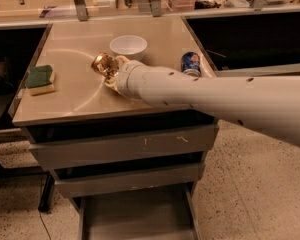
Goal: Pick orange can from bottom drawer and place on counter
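Note:
The orange can (103, 64), shiny and dented, is held in my gripper (109, 70) over the middle of the beige counter (70, 96), just in front of the white bowl. The gripper is shut on the can, and my white arm reaches in from the right across the counter's front. Whether the can touches the counter surface I cannot tell. Below, the bottom drawer (135, 216) is pulled out, its grey floor bare in the part that shows.
A white bowl (128, 46) sits behind the can. A blue can (191, 63) stands at the counter's right edge. A green and yellow sponge (39, 79) lies at the left. Black recessed areas (250, 36) flank the counter. Two shallower drawers (125, 146) are above the bottom one.

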You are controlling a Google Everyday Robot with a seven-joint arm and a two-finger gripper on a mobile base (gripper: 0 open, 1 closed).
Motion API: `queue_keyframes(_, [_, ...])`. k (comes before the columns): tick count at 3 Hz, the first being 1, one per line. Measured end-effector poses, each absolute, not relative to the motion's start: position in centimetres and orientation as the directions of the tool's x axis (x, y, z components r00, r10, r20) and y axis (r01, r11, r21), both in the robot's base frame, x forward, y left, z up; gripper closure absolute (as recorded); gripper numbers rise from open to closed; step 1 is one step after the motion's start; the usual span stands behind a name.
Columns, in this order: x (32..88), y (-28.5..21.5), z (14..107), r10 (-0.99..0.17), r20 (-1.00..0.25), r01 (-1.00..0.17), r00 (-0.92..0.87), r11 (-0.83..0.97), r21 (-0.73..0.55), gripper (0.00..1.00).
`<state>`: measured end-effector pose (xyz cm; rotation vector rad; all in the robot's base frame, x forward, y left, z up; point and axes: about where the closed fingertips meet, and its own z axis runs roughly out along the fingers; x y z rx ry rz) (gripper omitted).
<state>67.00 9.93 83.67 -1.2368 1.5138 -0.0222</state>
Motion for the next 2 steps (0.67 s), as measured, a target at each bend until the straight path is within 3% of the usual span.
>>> queue_keyframes(1, [67.06,9.99,83.51,-0.685,-0.708,-0.673,0.172,0.443,-0.593,1.00])
queue_keyframes(2, [67.06,9.98,83.53,-0.685,-0.708,-0.673,0.172,0.443,-0.593,0.82])
